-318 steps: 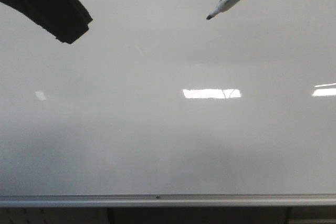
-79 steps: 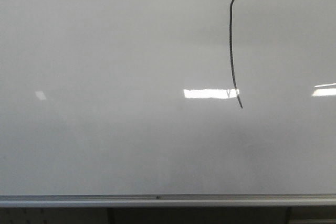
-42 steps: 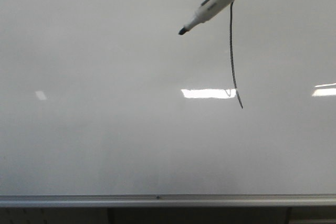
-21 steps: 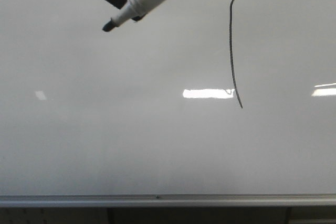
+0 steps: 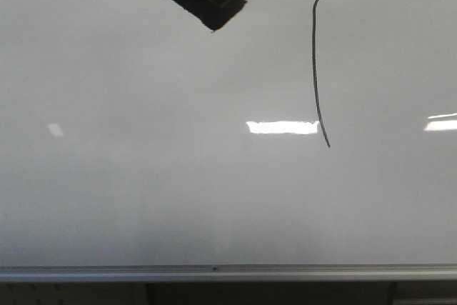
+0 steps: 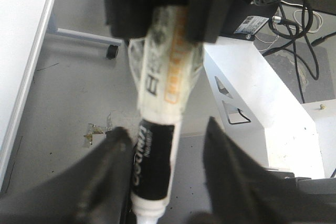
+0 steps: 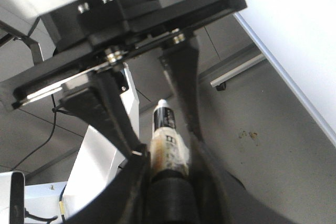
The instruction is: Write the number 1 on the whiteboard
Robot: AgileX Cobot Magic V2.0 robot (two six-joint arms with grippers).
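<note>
Whiteboard, glossy pale grey with a thin silver frame edge along its lower side, is filling almost the whole front view and is reflecting bright rectangular lights. Number 1 is showing on the right part of the board as a thin black stroke, tall, nearly vertical and slightly bowed, with a small hook at its top; its lower end is running just past the right end of one reflection. Marker, white-bodied with an orange label and a black band, is being shared between both arms away from the board surface. Right gripper is clamping its fingers tightly on the marker barrel. Left gripper is standing with its jaws spread to either side of the marker's black band; the band is lying close against one finger, and a clear gap is showing to the other. In the front view the marker's dark tip is poking out at the top left from behind a dark gripper body; it is hard to tell there which arm that body belongs to. Both wrist views are looking past the board's edge to a grey floor; a white cabinet and some black cables are showing beyond.
</note>
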